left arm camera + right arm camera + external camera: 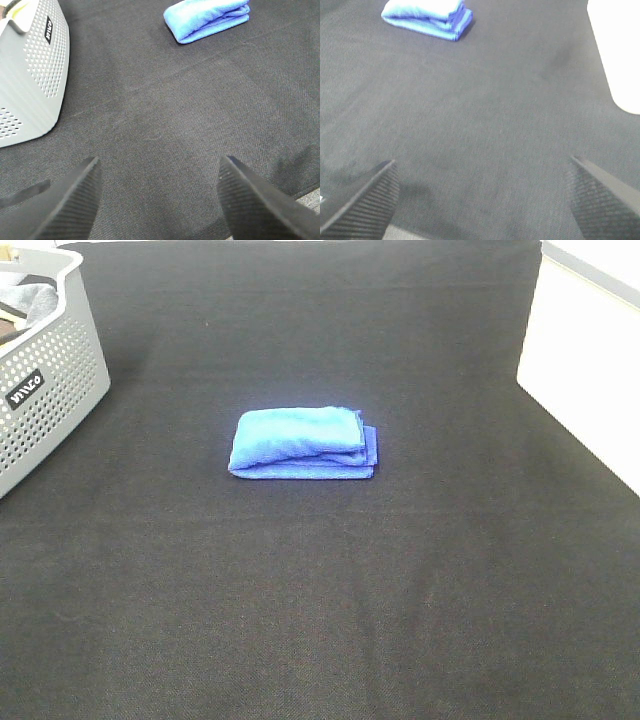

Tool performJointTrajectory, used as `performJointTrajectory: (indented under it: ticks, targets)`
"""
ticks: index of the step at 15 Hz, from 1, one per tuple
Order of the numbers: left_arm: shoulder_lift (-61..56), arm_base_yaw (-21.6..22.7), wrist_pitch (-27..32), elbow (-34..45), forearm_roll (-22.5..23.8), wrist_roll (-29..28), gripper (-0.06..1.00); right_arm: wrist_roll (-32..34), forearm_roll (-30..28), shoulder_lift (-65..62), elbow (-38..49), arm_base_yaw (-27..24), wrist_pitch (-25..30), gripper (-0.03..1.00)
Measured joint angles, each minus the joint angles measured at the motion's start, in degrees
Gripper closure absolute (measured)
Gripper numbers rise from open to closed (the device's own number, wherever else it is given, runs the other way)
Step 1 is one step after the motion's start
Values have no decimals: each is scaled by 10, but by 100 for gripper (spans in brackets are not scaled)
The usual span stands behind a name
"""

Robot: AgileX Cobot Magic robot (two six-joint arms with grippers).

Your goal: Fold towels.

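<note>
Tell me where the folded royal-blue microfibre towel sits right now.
In the exterior high view, the folded royal-blue microfibre towel lies near the middle of the black cloth table, right of the perforated grey basket, clear of both grippers.

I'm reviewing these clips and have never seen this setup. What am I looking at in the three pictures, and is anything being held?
One picture looks down from a high camera; the other two come from cameras on the robot's two arms. A folded blue towel lies on a black cloth-covered table, with a perforated grey basket at the far left corner. The dark wedges low in the wrist views are the fingers of each tool: the left tool and right tool are both open, holding nothing, well back from the towel.
</note>
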Motion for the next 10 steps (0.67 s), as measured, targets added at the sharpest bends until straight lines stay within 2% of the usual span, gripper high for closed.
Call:
performJointTrajectory:
  ticks: [3, 10]
  targets:
    - [0, 0, -2, 0, -25, 24, 30, -1, 2, 0, 0, 0, -1, 12]
    - [0, 0, -2, 0, -28, 26, 30, -1, 3, 0, 0, 0, -1, 12]
